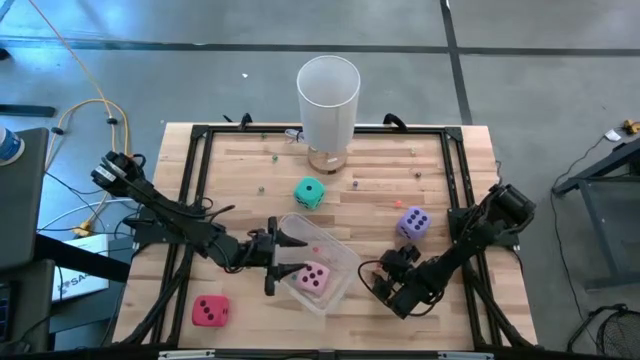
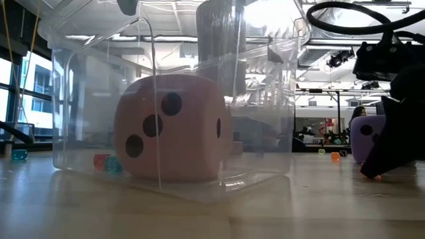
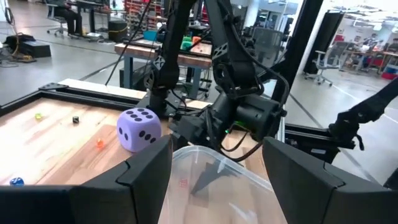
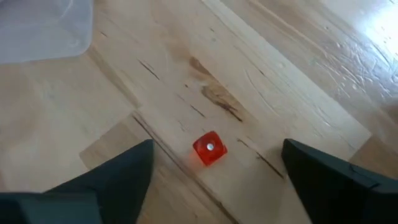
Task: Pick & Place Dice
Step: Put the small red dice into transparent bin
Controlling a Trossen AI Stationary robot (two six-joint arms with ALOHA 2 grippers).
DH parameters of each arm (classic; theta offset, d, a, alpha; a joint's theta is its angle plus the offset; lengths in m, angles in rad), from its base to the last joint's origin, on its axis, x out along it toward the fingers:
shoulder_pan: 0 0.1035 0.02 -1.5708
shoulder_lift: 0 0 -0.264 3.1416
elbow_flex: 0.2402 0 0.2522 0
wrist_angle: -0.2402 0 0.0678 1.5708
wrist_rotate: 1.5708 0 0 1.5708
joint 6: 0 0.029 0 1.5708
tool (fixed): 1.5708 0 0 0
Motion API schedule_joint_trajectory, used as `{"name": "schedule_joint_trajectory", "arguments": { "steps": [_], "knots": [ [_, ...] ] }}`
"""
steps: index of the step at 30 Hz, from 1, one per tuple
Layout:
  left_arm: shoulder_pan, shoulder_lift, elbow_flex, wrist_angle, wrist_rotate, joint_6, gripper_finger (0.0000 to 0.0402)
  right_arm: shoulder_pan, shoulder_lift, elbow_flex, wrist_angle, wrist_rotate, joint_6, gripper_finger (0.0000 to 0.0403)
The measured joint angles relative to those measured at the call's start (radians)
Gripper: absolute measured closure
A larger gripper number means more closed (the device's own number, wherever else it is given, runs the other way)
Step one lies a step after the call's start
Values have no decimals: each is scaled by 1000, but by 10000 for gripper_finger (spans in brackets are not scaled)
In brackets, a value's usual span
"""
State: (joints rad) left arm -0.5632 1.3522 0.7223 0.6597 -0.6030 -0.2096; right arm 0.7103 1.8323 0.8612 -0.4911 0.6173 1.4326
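Note:
A pink die (image 1: 312, 278) lies inside a clear plastic box (image 1: 338, 252) at the table's middle front. My left gripper (image 1: 272, 258) reaches in level from the left and is part open above that box. The teal-green die (image 1: 309, 193), purple die (image 1: 413, 223) and red die (image 1: 210, 311) rest on the wood, untouched. My right gripper (image 1: 388, 285) slants down right of the box, open. Its fingers stand on either side of a tiny red die (image 4: 209, 149) without touching it. My left gripper is open over the left end of the clear box, not holding it. The fingers come in level from the table's left. The box stands on the table with the pink die (image 2: 169, 126) resting inside.
A tall white cup (image 1: 328, 100) stands at the far edge. Small coloured dice (image 1: 262, 186) are scattered over the wood. A black frame (image 1: 195, 160) runs around the tabletop. Bare wood lies between the box and the purple die.

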Motion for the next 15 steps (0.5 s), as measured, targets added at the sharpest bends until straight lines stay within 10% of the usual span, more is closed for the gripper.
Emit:
{"name": "schedule_joint_trajectory", "arguments": {
  "steps": [15],
  "knots": [
    [-174, -143, 0, -10, -89, 2, 161, -7, 2, 0, 6, -10, -96, 298]
  ]
}}
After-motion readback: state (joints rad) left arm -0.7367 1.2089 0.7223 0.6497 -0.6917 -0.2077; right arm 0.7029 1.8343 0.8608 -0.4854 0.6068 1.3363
